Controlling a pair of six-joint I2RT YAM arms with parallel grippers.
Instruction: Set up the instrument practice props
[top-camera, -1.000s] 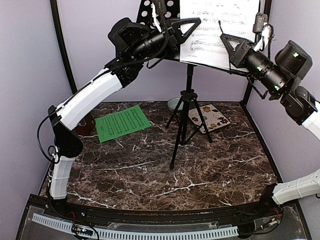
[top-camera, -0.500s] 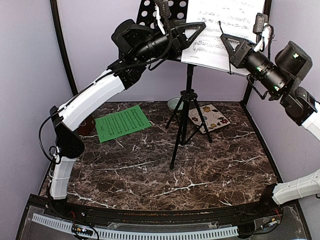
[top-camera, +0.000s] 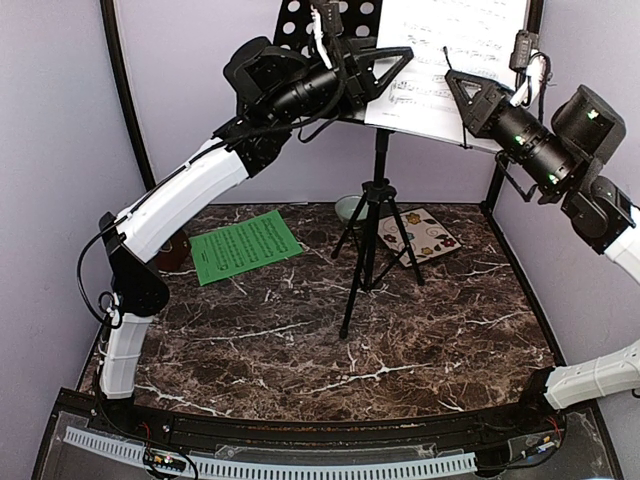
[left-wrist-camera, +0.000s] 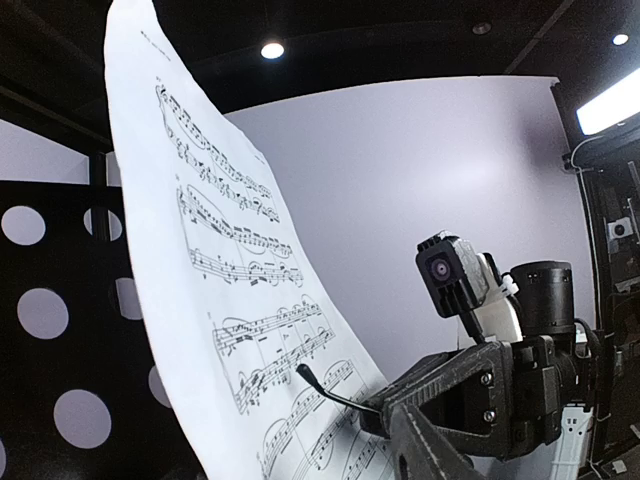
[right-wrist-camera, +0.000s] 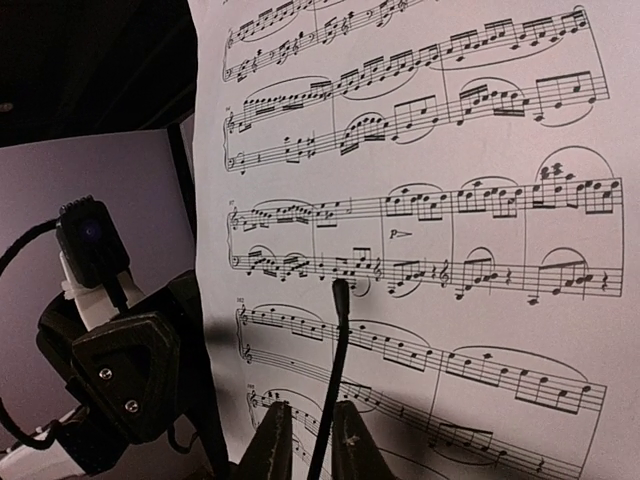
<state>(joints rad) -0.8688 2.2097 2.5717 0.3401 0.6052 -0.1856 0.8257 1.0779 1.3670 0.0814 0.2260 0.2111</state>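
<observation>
One white sheet (top-camera: 450, 30) is now leaning on the music stand (top-camera: 378, 165) desk, since the left pincer (top-camera: 395, 60) is opening and letting go; whether the right pincer (top-camera: 455, 85) is gripping, I cannot tell.

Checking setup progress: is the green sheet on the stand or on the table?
On the table: the green sheet lies flat on it, left of the music stand's tripod legs.

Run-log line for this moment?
white sheet: on music stand | green sheet: on table | left gripper, right gripper: by white sheet
</observation>
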